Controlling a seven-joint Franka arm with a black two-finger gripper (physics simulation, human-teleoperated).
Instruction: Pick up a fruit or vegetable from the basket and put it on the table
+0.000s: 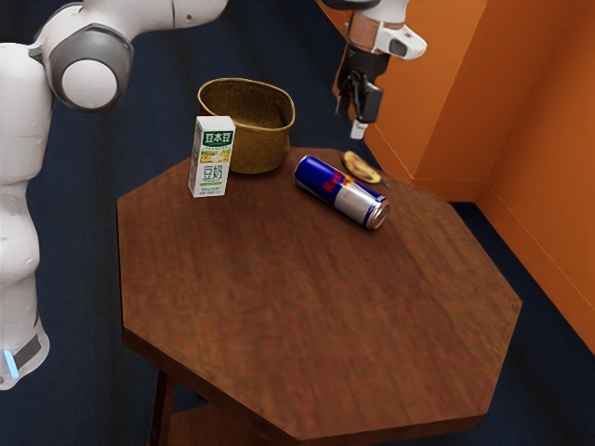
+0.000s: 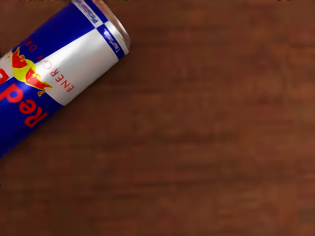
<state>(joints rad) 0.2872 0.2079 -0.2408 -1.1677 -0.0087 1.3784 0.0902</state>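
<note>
Octagonal surface (image 1: 316,297): supports all items. Basket (image 1: 251,149): upright, at far edge. Hand (image 1: 356,116): raised; open or closed state cannot be determined. Can (image 1: 339,191): on its side. Carton (image 1: 212,158): upright, before basket. Fruit (image 1: 361,168): at far edge, behind can, lower than hand, apart from it.

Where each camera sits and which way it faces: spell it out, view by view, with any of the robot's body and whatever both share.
Exterior view: set at the arm's side, above table height, looking down across the wooden table; the arm shows at the exterior view's left, the gripper near the top.
Wrist view: mounted on the arm's hand, looking down at the tabletop and part of the Red Bull can.
Both share the can and some tabletop.
</note>
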